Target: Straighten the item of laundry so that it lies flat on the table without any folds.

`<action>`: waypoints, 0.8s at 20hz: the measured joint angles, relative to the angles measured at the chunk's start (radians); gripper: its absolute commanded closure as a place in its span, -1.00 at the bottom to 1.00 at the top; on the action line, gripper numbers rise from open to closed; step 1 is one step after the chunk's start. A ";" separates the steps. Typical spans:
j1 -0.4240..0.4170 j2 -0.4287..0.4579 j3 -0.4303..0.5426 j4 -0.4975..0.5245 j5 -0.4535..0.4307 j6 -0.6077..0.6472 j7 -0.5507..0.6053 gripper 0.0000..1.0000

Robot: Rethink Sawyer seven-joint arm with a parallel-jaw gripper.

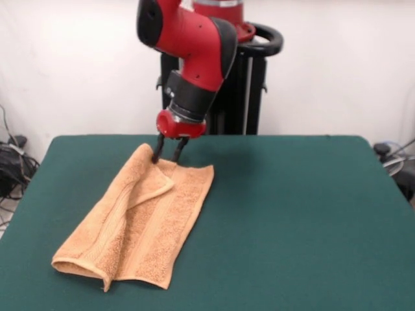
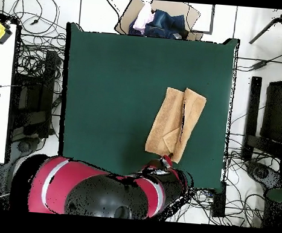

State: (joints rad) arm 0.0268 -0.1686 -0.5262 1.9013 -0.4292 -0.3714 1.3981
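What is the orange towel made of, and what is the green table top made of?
The towel looks like soft terry cloth: a fuzzy, nubby peach surface with smoother woven bands, and it folds limply. The table top looks like dark green felt or similar fabric: matt and without shine, though what lies underneath cannot be seen.

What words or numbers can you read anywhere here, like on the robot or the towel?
None can be read.
The towel has only woven stripes, no label showing.
The robot arm and its end effector show no lettering.
The green table is plain.
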 measured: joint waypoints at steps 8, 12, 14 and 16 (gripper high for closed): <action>0.121 0.031 -0.124 0.004 0.094 0.095 0.000 -1.00; 0.143 0.012 -0.171 0.018 0.095 0.154 0.000 -1.00; 0.143 -0.024 -0.189 0.035 0.090 0.188 0.000 -1.00; 0.143 -0.064 -0.201 0.052 0.080 0.218 0.000 -1.00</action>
State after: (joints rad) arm 0.1702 -0.2328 -0.7271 1.9533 -0.3493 -0.1529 1.3981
